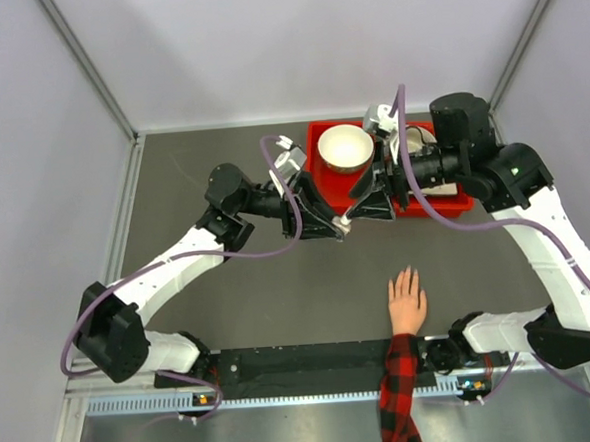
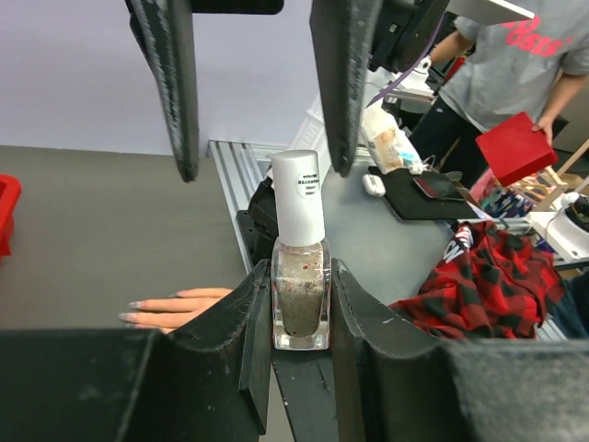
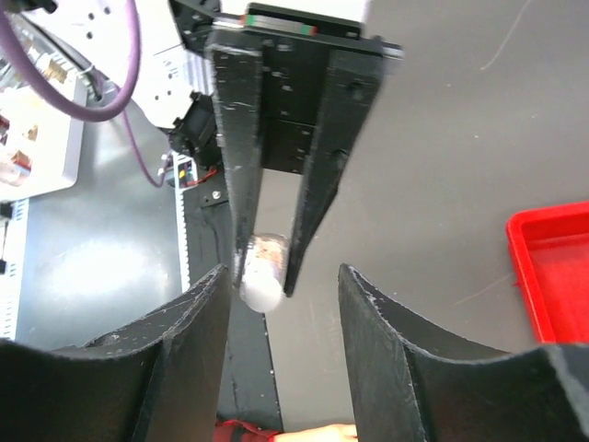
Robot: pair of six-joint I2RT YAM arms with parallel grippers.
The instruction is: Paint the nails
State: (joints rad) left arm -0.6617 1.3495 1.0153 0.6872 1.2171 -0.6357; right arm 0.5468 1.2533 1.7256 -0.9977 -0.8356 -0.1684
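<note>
The left gripper [image 2: 300, 285] jaws squeeze the polish bottle [image 2: 300, 318] tight. The right gripper [image 3: 281, 281] jaws sit half open around its white cap [image 2: 297, 198]. Close straight on, then twist gently.

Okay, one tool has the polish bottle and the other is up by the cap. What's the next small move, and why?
Probably close the right tool on the white cap. The left tool clamps the polish bottle upright, and the cap sits between the right tool's open fingers, not yet gripped. The nails cannot be painted until the bottle is opened.
</note>
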